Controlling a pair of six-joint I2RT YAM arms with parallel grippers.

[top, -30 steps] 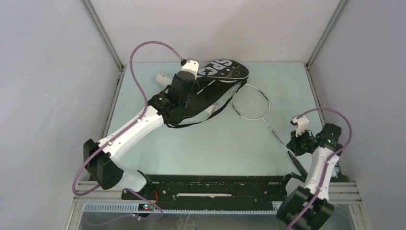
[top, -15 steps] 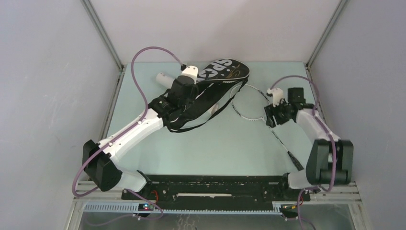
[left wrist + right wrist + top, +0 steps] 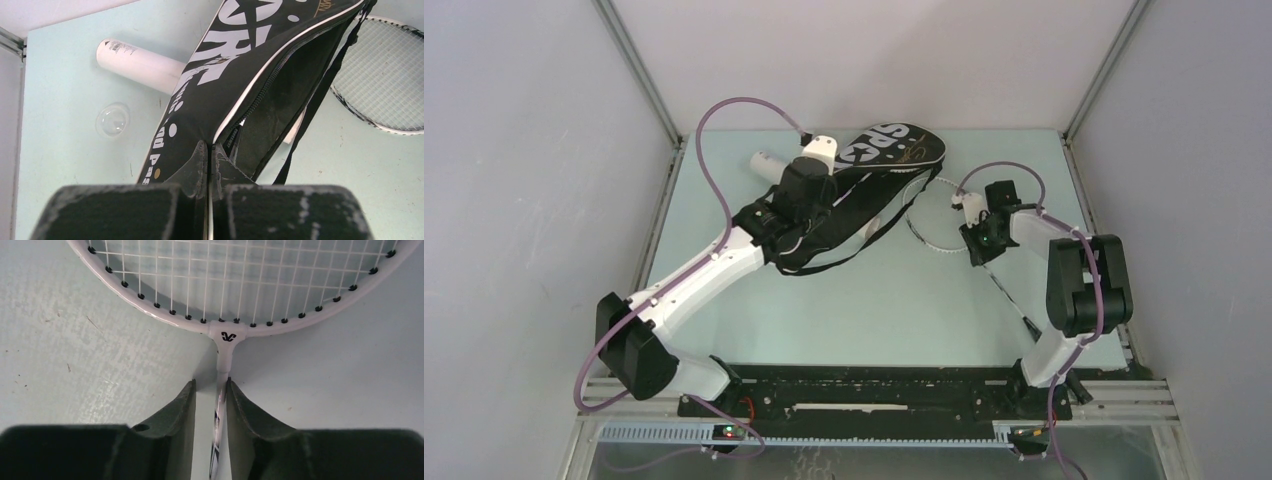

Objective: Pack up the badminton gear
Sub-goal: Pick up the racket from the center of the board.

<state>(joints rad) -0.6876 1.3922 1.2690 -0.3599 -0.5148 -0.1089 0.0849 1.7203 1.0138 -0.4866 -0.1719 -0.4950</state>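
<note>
The black bag [image 3: 894, 145] lettered in white lies at the back, and its zipped mouth [image 3: 280, 85] gapes. My left gripper [image 3: 816, 190] is shut on the bag's edge [image 3: 206, 150] near the narrow end. A silver-white racquet [image 3: 1009, 295] lies to the right, its head [image 3: 385, 85] beside the bag. My right gripper [image 3: 980, 238] is low over the racquet's throat [image 3: 227, 335]. Its jaws are open, astride the thin shaft [image 3: 220, 390]. The shaft rests against the right finger, with a gap on the left. A long white tube [image 3: 762, 160] pokes out from under the bag [image 3: 135, 65].
A clear round cap [image 3: 112, 120] lies on the pale green table [image 3: 874, 310] near the tube. The bag's black strap [image 3: 824, 262] loops out in front of it. Grey walls close in the table on both sides and at the back.
My right arm has swung from the table's right side forward and left to the racquet's throat. Its jaws have opened and now straddle the shaft. The left arm has barely shifted.
</note>
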